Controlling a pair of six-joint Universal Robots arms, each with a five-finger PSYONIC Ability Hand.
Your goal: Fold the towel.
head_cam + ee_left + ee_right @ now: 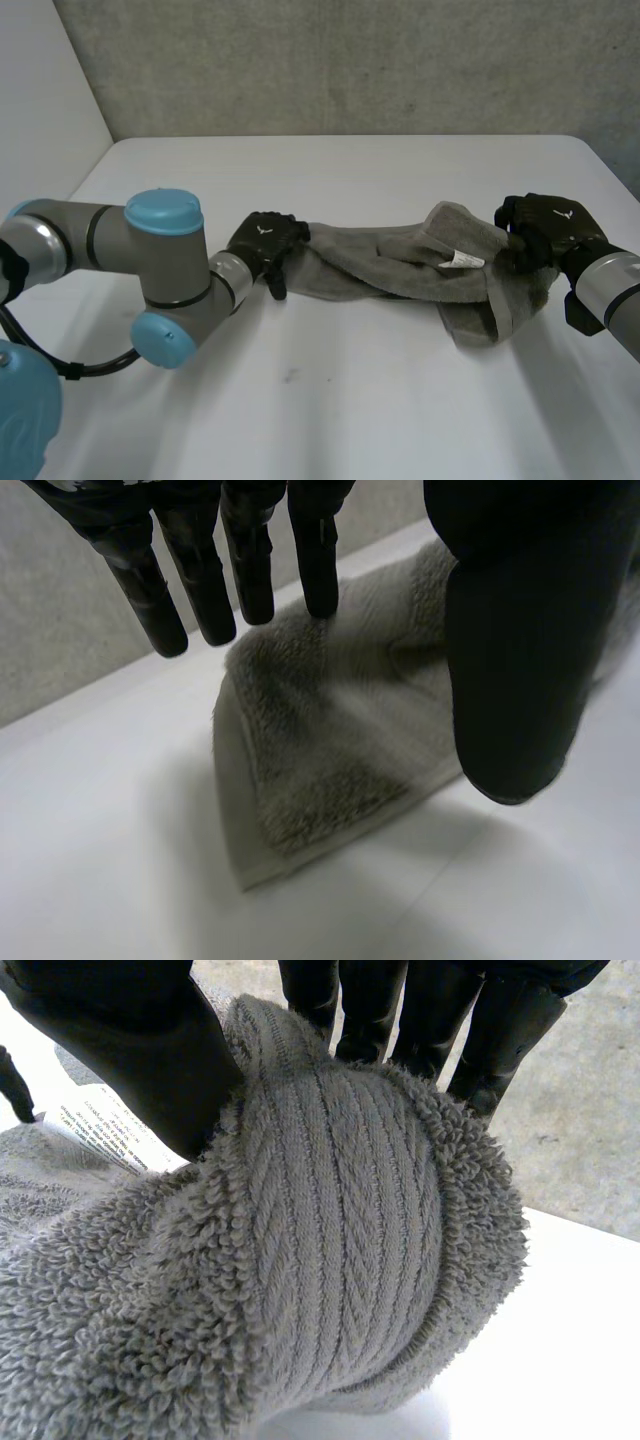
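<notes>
The grey terry-cloth towel [400, 268] lies bunched and twisted into a loose rope across the middle of the white table [350, 410], with its white care label [465, 261] showing near the right end. I judge the job barely begun: nothing lies flat and no clean fold is made, so the spreading and every fold are left to do. My right hand [548, 228] has the towel's right end, a thick bulge pinched between thumb and fingers. My left hand [262, 243] is at the left end with straight fingers, grasping nothing. The towel's corner lies on the table under its palm.
</notes>
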